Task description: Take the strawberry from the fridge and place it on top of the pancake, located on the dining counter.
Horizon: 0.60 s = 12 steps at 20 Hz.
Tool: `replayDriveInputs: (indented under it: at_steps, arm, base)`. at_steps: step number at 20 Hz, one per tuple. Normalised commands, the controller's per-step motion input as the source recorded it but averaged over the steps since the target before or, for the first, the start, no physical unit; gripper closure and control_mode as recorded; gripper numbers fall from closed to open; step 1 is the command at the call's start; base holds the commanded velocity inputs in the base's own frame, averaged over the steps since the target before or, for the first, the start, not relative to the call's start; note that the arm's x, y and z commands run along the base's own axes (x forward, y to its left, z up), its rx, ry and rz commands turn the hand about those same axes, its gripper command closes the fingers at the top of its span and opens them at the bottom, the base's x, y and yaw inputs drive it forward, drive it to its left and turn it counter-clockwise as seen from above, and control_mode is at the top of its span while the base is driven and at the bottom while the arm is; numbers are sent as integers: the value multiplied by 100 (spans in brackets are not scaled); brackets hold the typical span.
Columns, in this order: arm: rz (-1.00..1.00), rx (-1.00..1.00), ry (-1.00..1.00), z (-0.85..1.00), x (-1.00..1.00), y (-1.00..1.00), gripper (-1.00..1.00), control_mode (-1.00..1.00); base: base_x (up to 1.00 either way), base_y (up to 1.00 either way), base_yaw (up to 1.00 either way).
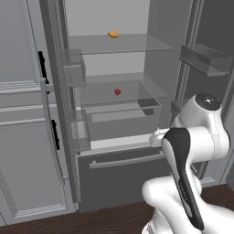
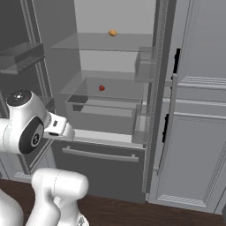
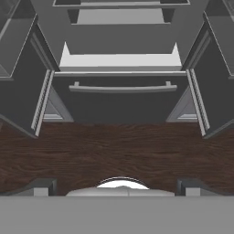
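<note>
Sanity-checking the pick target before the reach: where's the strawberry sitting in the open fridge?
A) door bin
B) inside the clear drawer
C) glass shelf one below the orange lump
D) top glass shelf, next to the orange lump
C: the strawberry rests on the glass shelf just above the clear drawer, one level below the orange-yellow lump.

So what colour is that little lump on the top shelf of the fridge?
Orange-yellow. The lump sits on the fridge's top glass shelf, clearest in the left base view.

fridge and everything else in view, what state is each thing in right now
fridge: both doors open
bottom drawer: shut
strawberry: on the middle glass shelf, untouched
orange-yellow lump: on the upper glass shelf
gripper: open, empty, pointing at the floor before the fridge
</note>
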Motion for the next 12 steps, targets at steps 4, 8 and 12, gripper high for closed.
replayDriveInputs:
  at_steps: [4, 8, 12]
  arm:
    - [0, 0, 0, 0, 0, -1, -100, -100]
    - [0, 0, 0, 0, 0, 0, -100, -100]
    - [0, 0, 0, 0, 0, 0, -100, -100]
  base:
    - [0, 0, 0]
    - [0, 0, 0]
    - [0, 0, 0]
